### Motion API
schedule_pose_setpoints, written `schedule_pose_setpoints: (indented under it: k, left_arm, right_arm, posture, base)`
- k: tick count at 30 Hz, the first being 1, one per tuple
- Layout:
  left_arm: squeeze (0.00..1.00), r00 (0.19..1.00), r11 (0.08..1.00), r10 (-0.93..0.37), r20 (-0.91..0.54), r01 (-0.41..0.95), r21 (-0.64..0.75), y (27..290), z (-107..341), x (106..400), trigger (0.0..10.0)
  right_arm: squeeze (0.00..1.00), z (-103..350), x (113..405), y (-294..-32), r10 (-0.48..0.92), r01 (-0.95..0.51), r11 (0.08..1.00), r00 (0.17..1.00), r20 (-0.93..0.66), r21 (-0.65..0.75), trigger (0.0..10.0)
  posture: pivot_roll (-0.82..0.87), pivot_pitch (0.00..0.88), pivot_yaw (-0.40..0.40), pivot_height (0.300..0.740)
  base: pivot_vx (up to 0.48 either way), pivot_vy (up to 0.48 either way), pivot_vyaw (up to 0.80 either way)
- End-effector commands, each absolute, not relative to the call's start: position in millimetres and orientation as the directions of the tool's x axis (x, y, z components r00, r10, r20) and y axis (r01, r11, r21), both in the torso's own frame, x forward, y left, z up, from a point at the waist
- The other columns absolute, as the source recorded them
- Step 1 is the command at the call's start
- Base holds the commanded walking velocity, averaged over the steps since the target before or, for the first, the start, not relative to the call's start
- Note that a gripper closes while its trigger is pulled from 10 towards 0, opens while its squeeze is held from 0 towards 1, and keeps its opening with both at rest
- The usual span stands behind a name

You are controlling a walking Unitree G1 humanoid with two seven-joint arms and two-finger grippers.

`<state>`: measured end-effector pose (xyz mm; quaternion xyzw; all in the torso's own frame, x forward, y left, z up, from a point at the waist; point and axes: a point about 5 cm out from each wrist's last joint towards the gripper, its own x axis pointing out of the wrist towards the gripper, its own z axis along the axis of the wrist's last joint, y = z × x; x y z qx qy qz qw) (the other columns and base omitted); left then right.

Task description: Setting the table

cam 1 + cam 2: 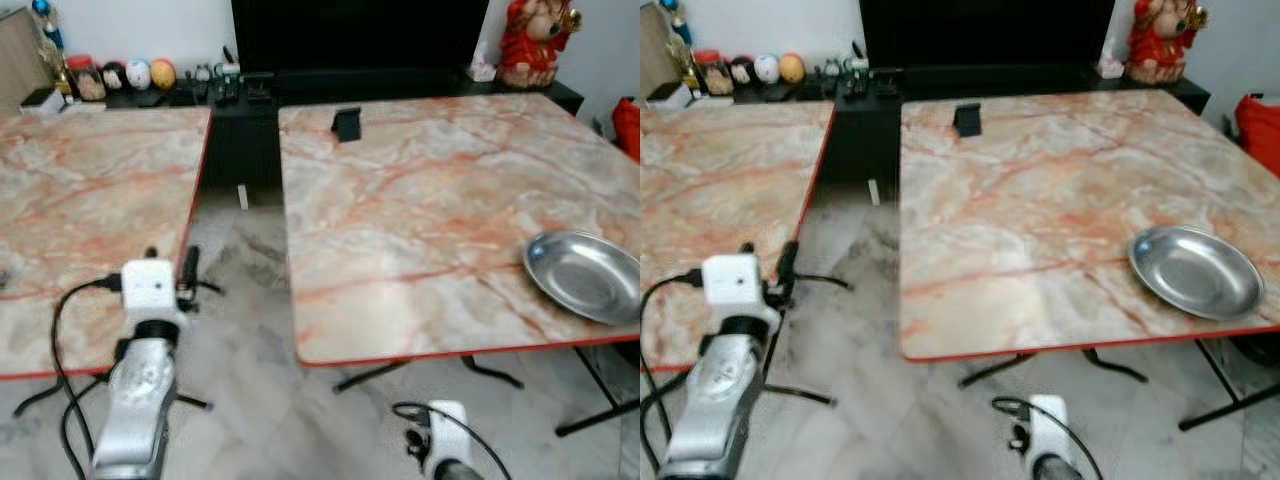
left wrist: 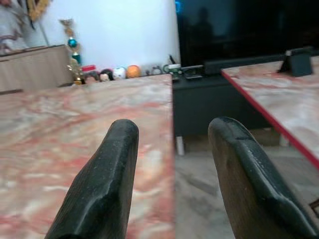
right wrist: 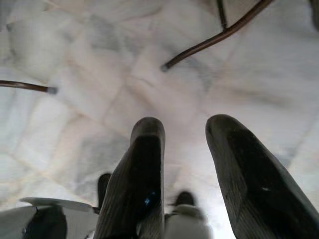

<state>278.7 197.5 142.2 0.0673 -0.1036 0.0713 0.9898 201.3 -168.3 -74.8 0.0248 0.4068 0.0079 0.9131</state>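
Two marble worktops with red edges, a strip of floor (image 1: pixel 855 330) between them. On the right worktop (image 1: pixel 1040 220): a steel plate (image 1: pixel 1195 272) near the front right corner and a small black stand (image 1: pixel 967 119) near the far edge. Left arm (image 1: pixel 715 390) raised over the left worktop (image 1: pixel 720 190) by its front corner. Right arm (image 1: pixel 1045 440) low over the floor. Behind, a dark cabinet (image 1: pixel 870 110) with trinkets.

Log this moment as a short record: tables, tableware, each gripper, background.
tables: two marble-patterned tables with red edging, left table and right table, a floor gap between them
tableware: one metal plate near the right table's front right corner
other on right table: small black stand at the far edge
left gripper: open, empty, over the left table's front right corner
right gripper: open, empty, pointing down at the floor
background: dark TV unit, red figurine
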Motion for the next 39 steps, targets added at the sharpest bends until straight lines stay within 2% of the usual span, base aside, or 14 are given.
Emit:
schedule_pose_setpoints:
  k: [1,23,33,36,39]
  left_arm:
    - [0.0,0.967,0.984,0.107,0.233,-0.136,0.113,190.9,146.9,281.0,10.0]
    - [0.0,0.963,0.985,0.115,0.244,-0.143,0.101,193.9,150.1,283.0,10.0]
    - [0.0,0.962,0.984,0.123,0.243,-0.151,0.099,194.6,149.7,282.4,10.0]
    - [0.0,0.961,0.983,0.127,0.246,-0.155,0.098,194.6,150.1,282.7,10.0]
    - [0.0,0.96,0.983,0.131,0.247,-0.158,0.096,194.8,150.1,282.8,10.0]
  right_arm:
    - [0.0,-76.6,196.4,-177.8,0.012,0.021,0.999,0.658,-0.753,0.034,10.0]
    - [0.0,-78.8,192.1,-181.3,0.009,0.025,0.999,0.64,-0.768,0.032,10.0]
    - [0.0,-80.9,192.1,-164.2,0.015,0.024,0.999,0.628,-0.778,0.038,10.0]
    - [0.0,-80.6,192.1,-166.0,0.009,0.016,1.0,0.631,-0.775,0.024,10.0]
    - [0.0,-80.5,187.9,-183.8,-0.007,0.028,1.0,0.637,-0.771,0.013,10.0]
  posture:
    - [-0.03,0.0,0.021,0.74]
    - [-0.03,0.0,0.029,0.74]
    - [-0.03,0.0,0.025,0.74]
    - [-0.03,0.0,0.023,0.74]
    - [-0.03,0.0,0.021,0.74]
  base:
    - [0.0,0.412,0.0]
    - [0.0,0.411,0.0]
    - [0.0,0.41,0.0]
    - [0.0,0.41,0.0]
    - [0.0,0.411,0.42]
